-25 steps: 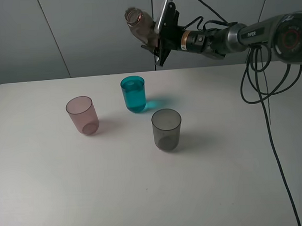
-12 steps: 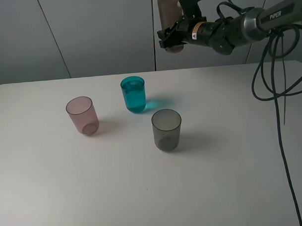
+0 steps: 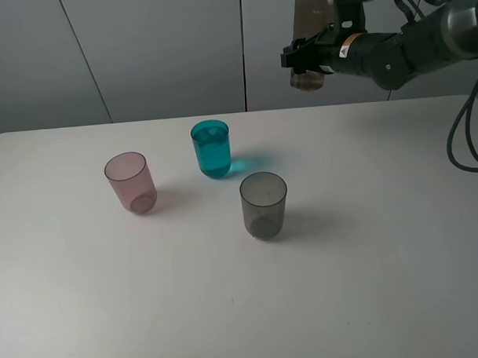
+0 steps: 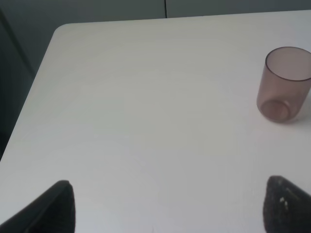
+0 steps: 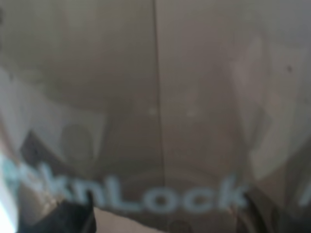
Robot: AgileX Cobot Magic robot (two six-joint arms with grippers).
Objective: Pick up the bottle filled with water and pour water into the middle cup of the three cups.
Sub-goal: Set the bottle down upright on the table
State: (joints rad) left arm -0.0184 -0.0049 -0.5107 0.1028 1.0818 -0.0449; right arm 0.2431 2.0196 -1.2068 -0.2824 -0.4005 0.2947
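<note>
White table [image 3: 368, 284] below, middle cup [image 3: 211, 152] on it looking full. High behind and right of it, clamped upright in the right gripper [image 3: 307, 57]: the bottle [image 3: 308, 15] (left gripper [image 4: 165, 208] splayed wide, idle by the pink cup [image 4: 284, 85]). Best lowered slowly, kept vertical, clear of the grey cup [image 3: 263, 206].

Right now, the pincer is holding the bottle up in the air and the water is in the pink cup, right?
Not quite. The water is in the blue cup; the pink cup looks empty, as the high camera shows. The pincer does hold the bottle in the air.
</note>
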